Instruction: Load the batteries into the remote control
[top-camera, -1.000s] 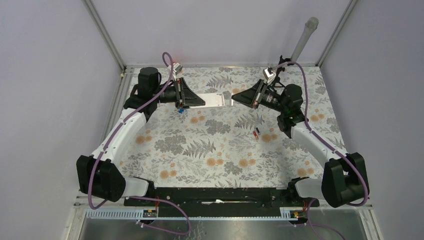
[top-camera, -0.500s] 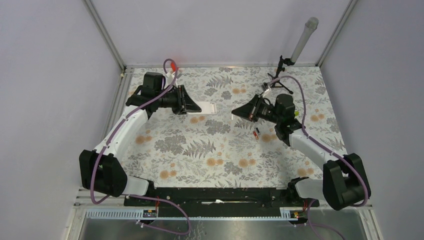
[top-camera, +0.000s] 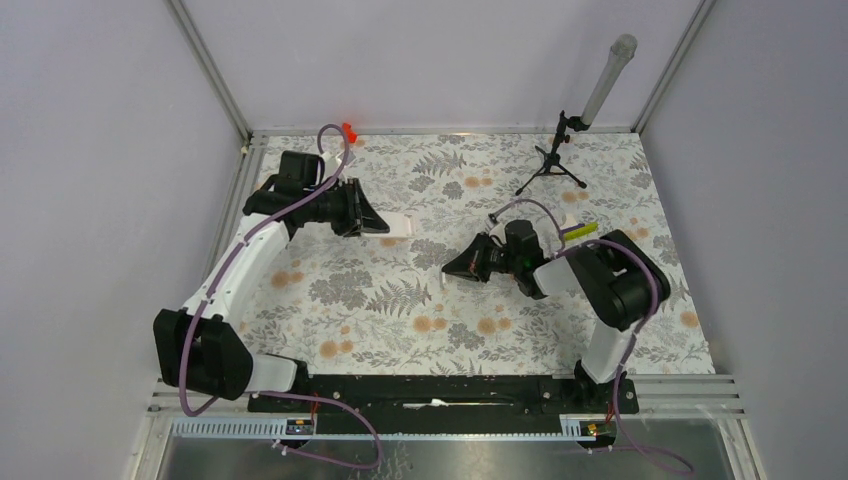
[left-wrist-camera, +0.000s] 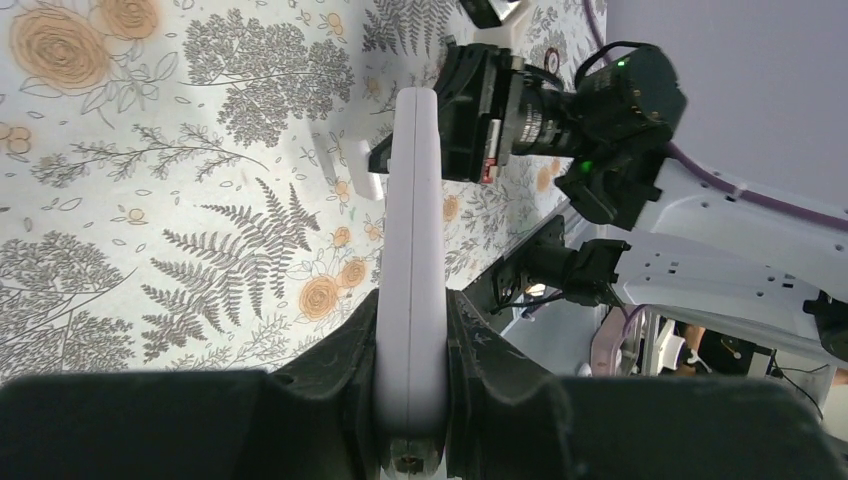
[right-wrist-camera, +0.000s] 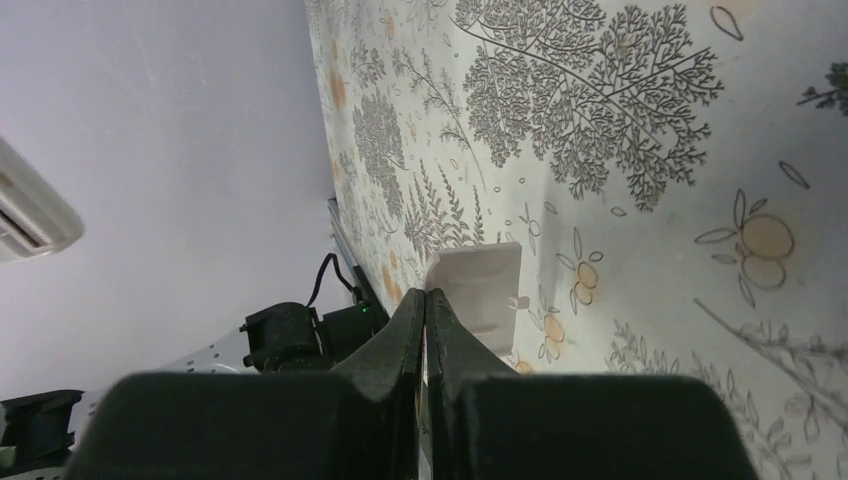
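Since the earlier frame the right arm has folded down from the upper right to the middle of the top view, and the left gripper (top-camera: 378, 219) has shifted slightly left and down, carrying the remote control (top-camera: 398, 223) with it. The remote's long axis runs left to right there, its free end pointing right toward frame centre. In the left wrist view it is turned edge-on, a slim plain white bar with rounded ends running up the frame, clamped at its near end between both fingers. The right gripper (right-wrist-camera: 425, 300) has its fingers pressed together on a small white plate, low over the floral tablecloth (top-camera: 400, 320).
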